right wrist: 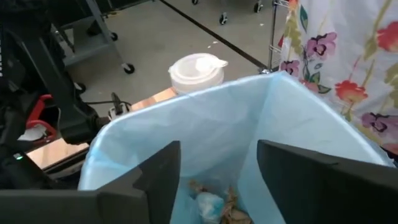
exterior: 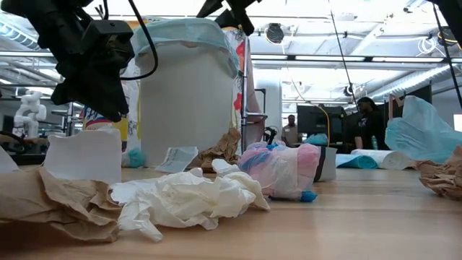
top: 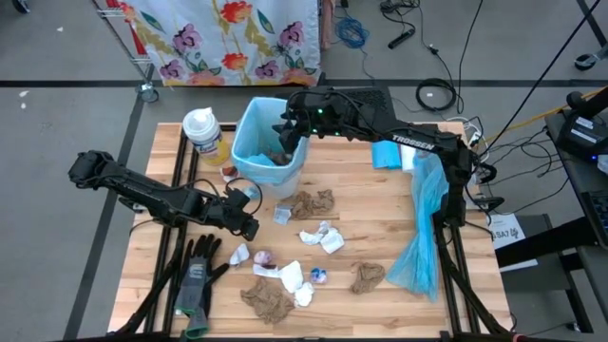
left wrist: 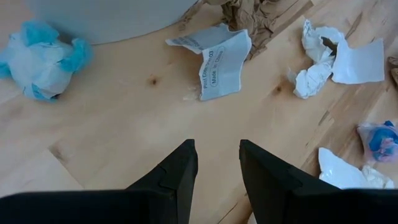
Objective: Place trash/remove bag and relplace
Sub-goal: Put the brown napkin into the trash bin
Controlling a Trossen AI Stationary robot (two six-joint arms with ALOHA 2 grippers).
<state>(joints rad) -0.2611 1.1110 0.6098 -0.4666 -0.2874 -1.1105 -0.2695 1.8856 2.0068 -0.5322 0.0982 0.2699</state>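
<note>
the right gripper (top: 288,123) hangs over the open mouth of the bin (top: 249,152), which stands at the far middle of the worktop (top: 380,228) lined with a pale blue bag (right wrist: 249,124). its fingers (right wrist: 155,180) stand wide apart with nothing between them, and a few scraps already lie in the bottom of the bag. the step in hand looks like a drop into the bin, just let go. to do it well, the arm should lift straight up, keeping its fingers off the liner's rim so the bag does not get dragged out of the bin.

most of the trash (top: 313,204) is not yet binned: brown paper towels, white tissue wads and small bluish wrappers lie scattered across the middle and near part of the worktop. the left gripper (top: 249,226) hovers low near the bin's base, its fingers (left wrist: 174,180) partly open and empty, with a printed paper scrap (left wrist: 217,59) just ahead. that piece is a fair next pick; pinching a raised fold should grip better than a flat edge.
</note>
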